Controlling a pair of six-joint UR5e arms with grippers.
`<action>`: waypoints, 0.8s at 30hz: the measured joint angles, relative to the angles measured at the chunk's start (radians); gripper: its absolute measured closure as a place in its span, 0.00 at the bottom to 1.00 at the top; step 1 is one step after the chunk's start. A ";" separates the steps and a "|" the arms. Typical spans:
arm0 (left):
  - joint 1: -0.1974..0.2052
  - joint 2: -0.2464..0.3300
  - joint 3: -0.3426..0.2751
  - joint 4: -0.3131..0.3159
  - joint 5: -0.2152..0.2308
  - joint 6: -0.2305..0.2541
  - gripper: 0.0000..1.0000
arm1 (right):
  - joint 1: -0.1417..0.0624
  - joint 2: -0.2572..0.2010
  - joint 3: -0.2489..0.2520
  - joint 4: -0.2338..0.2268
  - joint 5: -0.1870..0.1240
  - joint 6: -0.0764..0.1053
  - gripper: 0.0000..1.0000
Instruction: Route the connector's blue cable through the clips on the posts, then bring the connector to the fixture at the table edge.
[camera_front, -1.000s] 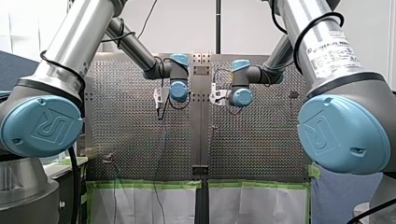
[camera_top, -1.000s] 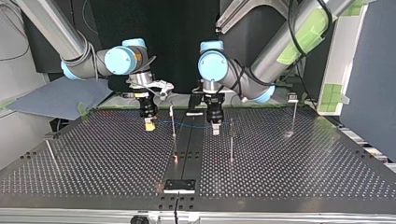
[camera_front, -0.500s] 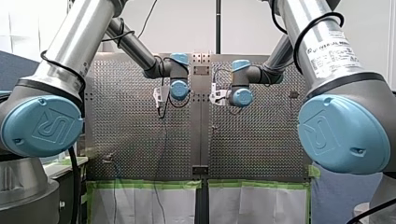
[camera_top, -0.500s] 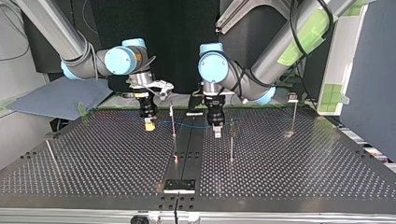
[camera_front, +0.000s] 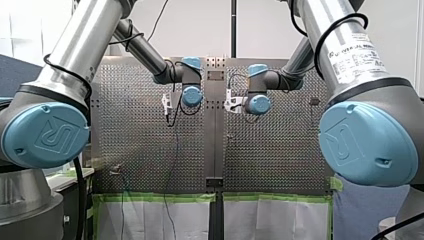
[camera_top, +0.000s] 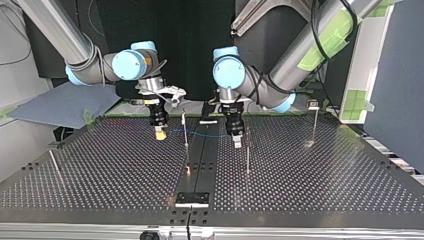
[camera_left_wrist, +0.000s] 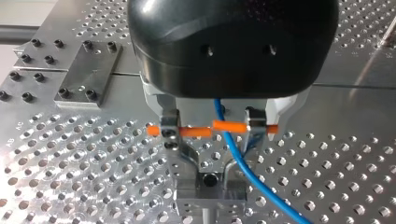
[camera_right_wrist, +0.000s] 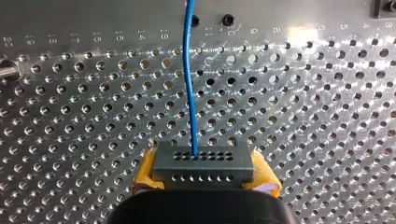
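Note:
In the right wrist view my right gripper (camera_right_wrist: 204, 181) is shut on the grey connector (camera_right_wrist: 204, 163), yellow pads on both sides. The blue cable (camera_right_wrist: 189, 84) leaves the connector's face and runs ahead over the plate. In the top view the cable (camera_top: 205, 135) stretches from my right gripper (camera_top: 160, 133), past a post (camera_top: 185, 131), to my left gripper (camera_top: 237, 141), which hangs beside a second post (camera_top: 247, 150). In the left wrist view my left gripper (camera_left_wrist: 211, 161) is open. The cable (camera_left_wrist: 231, 149) runs between its metal fingers (camera_left_wrist: 170, 133), over a post's clip (camera_left_wrist: 210, 186).
A third post (camera_top: 315, 122) stands at the top view's right and a bare rod (camera_top: 55, 162) at its left. The dark fixture (camera_top: 192, 198) sits at the near table edge in the middle. A bolted plate (camera_left_wrist: 88, 70) lies beside my left gripper.
My left gripper has shifted toward the top view's right, closer to the second post. My right gripper with the connector has stayed put.

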 joint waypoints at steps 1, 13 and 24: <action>-0.001 0.000 0.000 0.002 0.000 0.001 0.63 | 0.000 0.000 0.000 0.000 0.000 0.000 1.00; -0.004 0.000 0.000 0.008 0.008 0.010 1.00 | 0.000 0.000 0.000 -0.001 0.000 0.000 1.00; -0.009 0.000 -0.001 0.004 0.005 0.015 1.00 | 0.000 0.000 0.000 0.012 0.000 -0.001 1.00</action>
